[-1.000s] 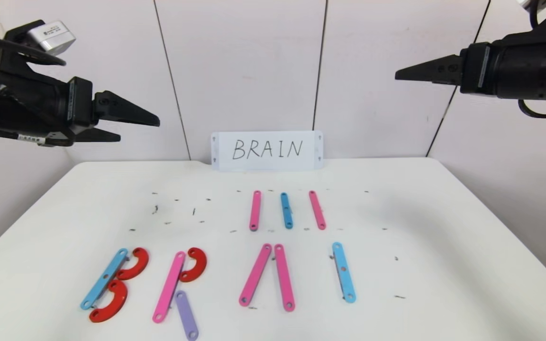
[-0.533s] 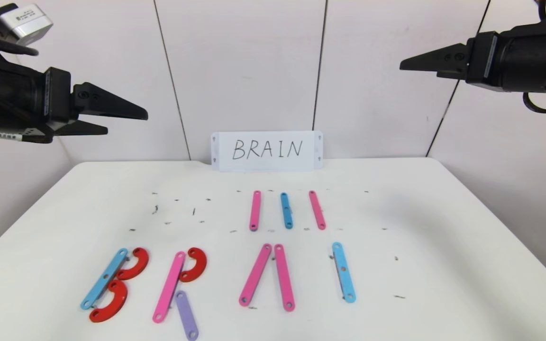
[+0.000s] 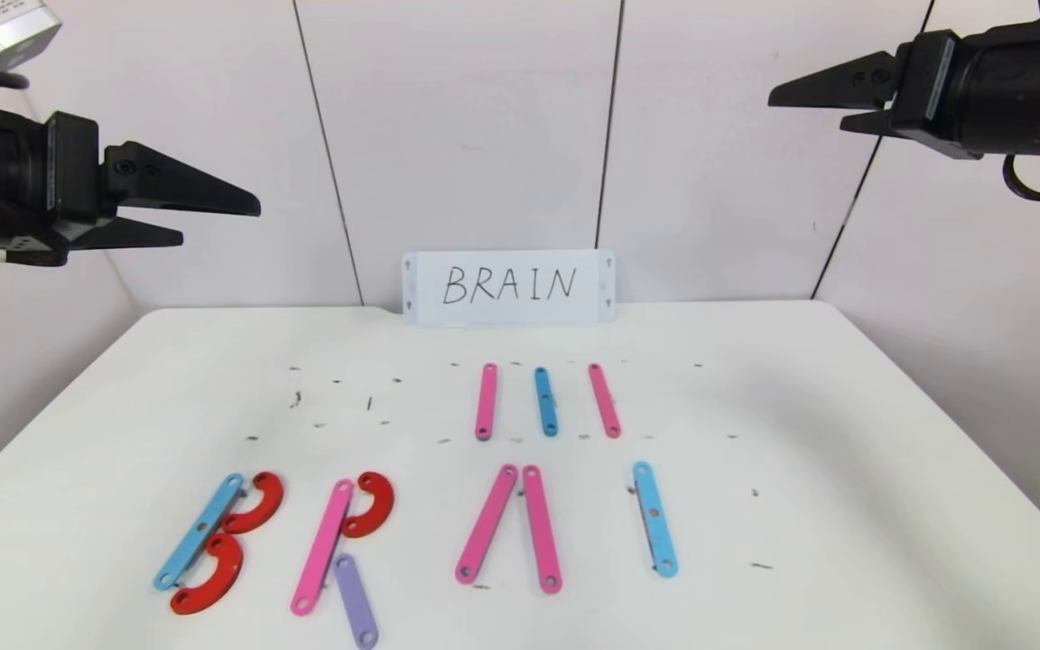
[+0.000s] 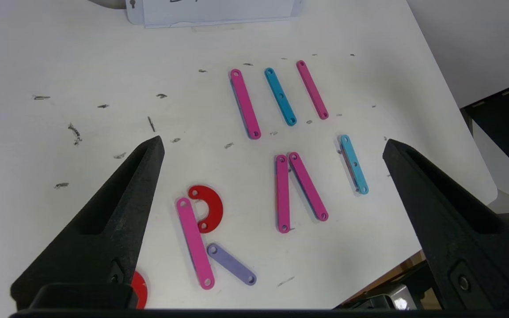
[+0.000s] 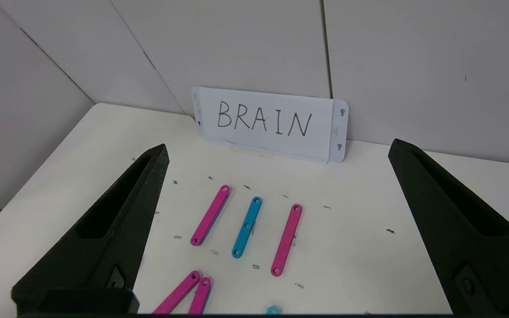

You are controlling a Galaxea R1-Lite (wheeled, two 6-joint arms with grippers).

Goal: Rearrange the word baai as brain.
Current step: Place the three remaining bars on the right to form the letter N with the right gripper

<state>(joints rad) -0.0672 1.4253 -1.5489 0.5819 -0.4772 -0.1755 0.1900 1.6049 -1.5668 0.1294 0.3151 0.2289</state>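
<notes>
- Hovering high at your left, the left gripper (image 3: pixel 213 217) has its jaws spread, holding nothing.
- Your right gripper (image 3: pixel 809 95) hangs high too, apparently equally spread.
- Your strip letters (image 3: pixel 502 533) lie along the table's (image 3: pixel 890 469) near edge.

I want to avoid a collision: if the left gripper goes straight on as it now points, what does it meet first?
Probably nothing soon: the open left gripper slants down, from high above the table, toward the table's middle. Depth is unclear.
</notes>
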